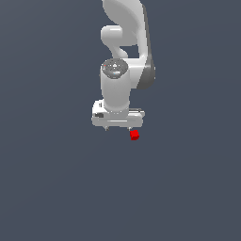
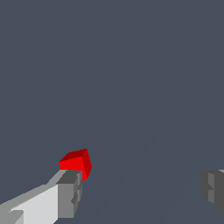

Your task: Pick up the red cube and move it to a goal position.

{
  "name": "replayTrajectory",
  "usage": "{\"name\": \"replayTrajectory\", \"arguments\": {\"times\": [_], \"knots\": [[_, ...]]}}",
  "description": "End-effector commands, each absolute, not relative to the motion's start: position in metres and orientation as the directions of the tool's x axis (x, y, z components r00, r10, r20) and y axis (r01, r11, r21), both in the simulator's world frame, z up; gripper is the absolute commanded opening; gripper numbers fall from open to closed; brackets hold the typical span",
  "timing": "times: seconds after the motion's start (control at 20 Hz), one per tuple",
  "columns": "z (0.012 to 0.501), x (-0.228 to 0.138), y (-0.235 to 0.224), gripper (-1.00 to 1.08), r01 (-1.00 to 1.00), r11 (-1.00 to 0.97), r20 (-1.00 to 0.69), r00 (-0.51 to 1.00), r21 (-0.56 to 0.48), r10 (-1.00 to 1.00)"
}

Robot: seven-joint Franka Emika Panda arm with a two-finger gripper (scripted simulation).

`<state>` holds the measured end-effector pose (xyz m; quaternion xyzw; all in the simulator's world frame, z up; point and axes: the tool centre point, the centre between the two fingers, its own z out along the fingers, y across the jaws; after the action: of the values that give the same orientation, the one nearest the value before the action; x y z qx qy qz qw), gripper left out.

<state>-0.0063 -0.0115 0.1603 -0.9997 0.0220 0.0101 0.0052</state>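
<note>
The red cube (image 1: 134, 135) sits on the plain grey floor (image 1: 56, 188), just off one fingertip (image 2: 69, 192) of the gripper (image 1: 117, 127) — beside it, not between the fingers. The gripper is spread wide, so by my reading it is off-centre for a grasp. No goal marker shows — the other finger is cut off in the wrist view.

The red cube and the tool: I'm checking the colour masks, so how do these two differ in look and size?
Colour: the red cube is bright red; the tool is white with grey fingers.
Size: the cube is far smaller than the tool's width.
Shape: the cube is one plain block; the tool has two fingers standing wide apart, the cube by one fingertip, not between them.
Both look flat-faced and boxy.
</note>
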Motion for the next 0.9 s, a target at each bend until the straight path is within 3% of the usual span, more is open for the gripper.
{"name": "replayTrajectory", "arguments": {"times": [0.0, 0.45, 0.85], "knots": [[0.16, -0.006, -0.012, 1.0, -0.044, -0.999, -0.021, 0.999, -0.01, -0.044], [0.14, -0.013, 0.003, 1.0, -0.007, -1.0, -0.017, 1.0, -0.01, -0.006], [0.088, -0.033, 0.038, 1.0, 0.09, -0.996, -0.009, 0.996, -0.008, 0.09]]}}
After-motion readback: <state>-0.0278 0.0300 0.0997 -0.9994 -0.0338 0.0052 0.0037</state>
